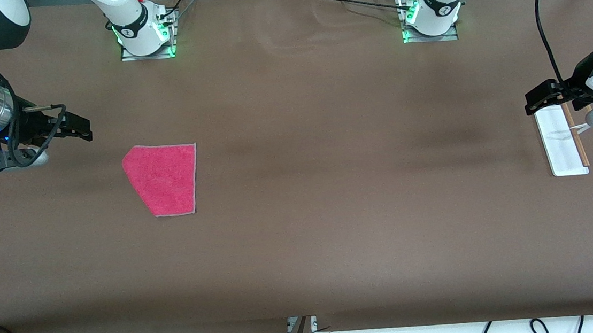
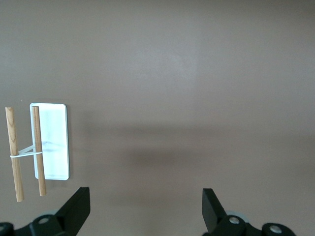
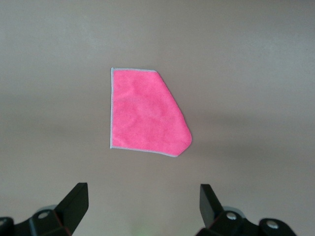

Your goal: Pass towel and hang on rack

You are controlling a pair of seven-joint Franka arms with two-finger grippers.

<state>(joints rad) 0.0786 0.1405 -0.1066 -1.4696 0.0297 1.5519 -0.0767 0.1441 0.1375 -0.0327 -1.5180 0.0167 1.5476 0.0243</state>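
- Towel (image 1: 164, 178) lies flat on brown surface (image 1: 322, 212), toward right arm's end; one corner folded/cut off so it reads as a five-sided patch, grey hem round the edge. Also seen in right wrist view (image 3: 145, 114).
- Right gripper (image 1: 78, 126) hangs over surface just beside towel, nothing in it; fingers (image 3: 74, 202) spread wide, released.
- Rack (image 1: 568, 142) sits at left arm's end: white base w/ two wooden rods alongside, well apart from towel. Left wrist view shows it too (image 2: 37, 147).
- Left gripper (image 1: 537, 100) hovers over rack's end nearest the bases; fingers (image 2: 76, 209) apart, released, empty.
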